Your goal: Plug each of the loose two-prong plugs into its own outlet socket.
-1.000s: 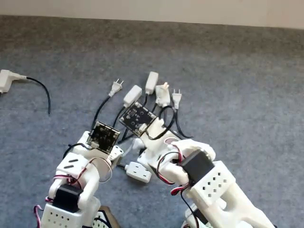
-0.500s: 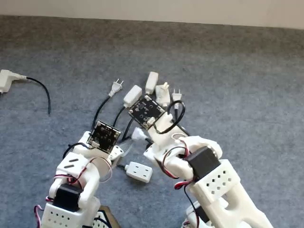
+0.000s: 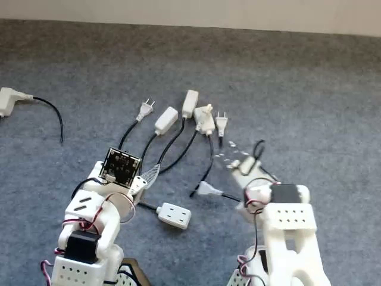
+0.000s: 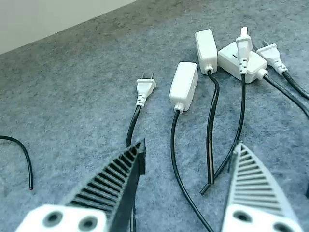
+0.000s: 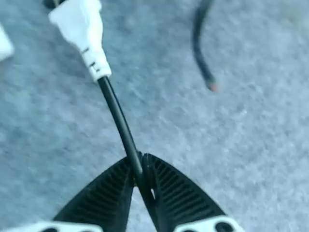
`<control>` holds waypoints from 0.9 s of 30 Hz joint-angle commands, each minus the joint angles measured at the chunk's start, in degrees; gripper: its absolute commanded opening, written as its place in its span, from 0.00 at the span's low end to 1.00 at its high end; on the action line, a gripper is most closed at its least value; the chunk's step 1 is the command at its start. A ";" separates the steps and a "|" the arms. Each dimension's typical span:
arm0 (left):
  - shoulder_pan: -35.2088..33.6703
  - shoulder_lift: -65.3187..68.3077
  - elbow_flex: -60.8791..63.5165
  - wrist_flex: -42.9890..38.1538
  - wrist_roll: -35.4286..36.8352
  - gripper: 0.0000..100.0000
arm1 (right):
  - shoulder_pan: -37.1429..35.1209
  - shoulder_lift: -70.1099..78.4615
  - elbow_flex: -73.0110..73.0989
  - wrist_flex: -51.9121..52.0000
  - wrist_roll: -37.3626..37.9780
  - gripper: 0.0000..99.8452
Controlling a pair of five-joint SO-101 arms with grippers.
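Two-prong plug (image 5: 79, 26) lies just ahead of the right gripper (image 5: 140, 166). The jaws are pinched tight on its black cable (image 5: 118, 121), not on the plug body. It is not seated yet; the free socket block (image 3: 174, 215) sits off to that gripper's side, toward the left arm. The left gripper (image 4: 188, 154) is spread wide and holds nothing. Ahead of it lie a loose plug (image 4: 145, 87), a long socket (image 4: 185, 86), a short socket (image 4: 206, 44), and a far socket (image 4: 229, 60) with a plug (image 4: 243, 43) lying across it, prongs apparently bare. An end plug (image 4: 270, 52) is just beside. Judgement: one pair joined, at the far left, the rest still to do. No readable writing.
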 commanded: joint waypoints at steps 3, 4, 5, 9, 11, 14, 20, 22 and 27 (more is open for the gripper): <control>-0.48 -0.40 -0.22 -1.05 -0.18 0.28 | 9.27 -0.84 -0.40 -0.57 9.67 0.01; -0.40 -0.40 -0.04 -1.05 -0.18 0.28 | 9.80 -0.92 -0.40 -0.57 10.37 0.01; -0.31 -0.40 0.31 -1.14 -0.18 0.28 | 9.89 -0.92 -0.40 -0.57 10.64 0.01; -0.22 -0.40 0.75 -1.76 -0.18 0.28 | 11.21 -0.92 -1.98 0.22 10.99 0.01; -0.22 -0.40 0.75 -1.85 -0.18 0.28 | 10.95 -0.92 -2.77 1.45 10.73 0.01; -0.22 -0.40 0.75 -1.85 -0.18 0.28 | 7.69 -0.84 -2.42 4.18 10.73 0.01; -0.04 -0.40 1.63 -1.93 -0.18 0.28 | -2.15 2.68 -6.29 14.02 10.73 0.18; 0.92 -0.40 1.63 -1.93 -0.18 0.28 | -3.30 6.90 -11.03 14.55 10.64 0.25; 1.45 -0.40 1.63 -1.67 -0.26 0.28 | -3.38 23.16 -26.86 15.52 9.05 0.30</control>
